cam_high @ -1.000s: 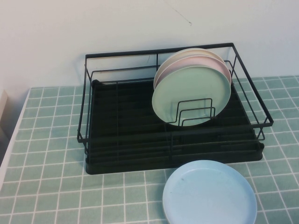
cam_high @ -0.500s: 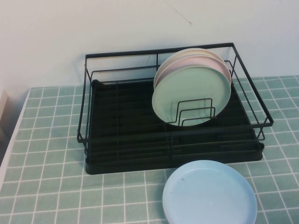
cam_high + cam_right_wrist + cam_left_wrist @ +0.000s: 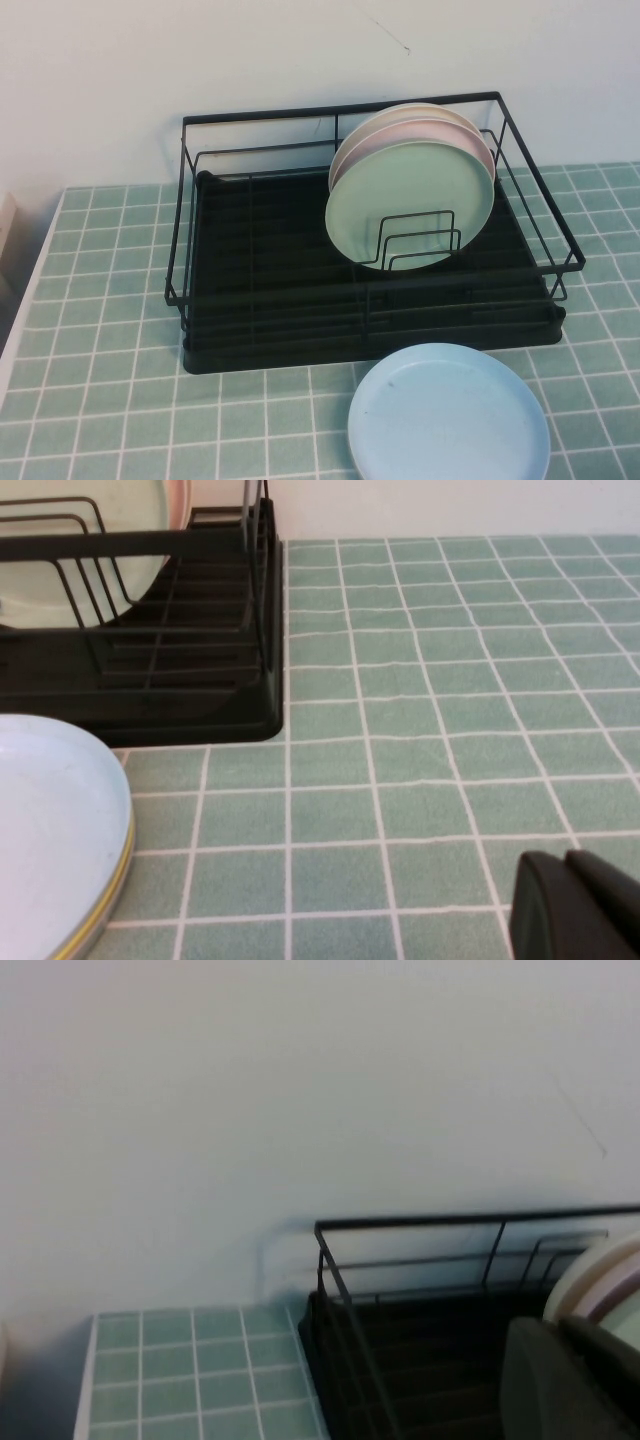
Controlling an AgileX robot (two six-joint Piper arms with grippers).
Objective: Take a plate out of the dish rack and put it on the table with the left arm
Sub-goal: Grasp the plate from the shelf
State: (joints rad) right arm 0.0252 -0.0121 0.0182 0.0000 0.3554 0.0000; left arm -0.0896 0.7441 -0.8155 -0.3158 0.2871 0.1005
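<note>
Nothing but the left gripper has moved since the earlier high frames; rack and plates are static. No readable brands, labels or writing anywhere.

Mint plate (image 3: 410,205) stands on edge in the rack (image 3: 270,270), right half, frontmost of the stack, leaning back against the pink plate (image 3: 415,130), with one more pale plate behind that. Wire dividers (image 3: 415,240) cross in front of its lower part. Blue plate (image 3: 448,415) lies flat on the bench (image 3: 90,330), just in front of the rack's right front corner.

Left gripper (image 3: 570,1380): only a dark blurred piece shows at the edge of the left wrist view, near the rack's left back rail, with plate rims just beside it. It is shut, nothing visibly held. Not seen in the high view, so apart from the mint plate.

Right gripper (image 3: 580,905): dark piece at the wrist view edge, low over bare tiles right of the rack. It is shut too.
</note>
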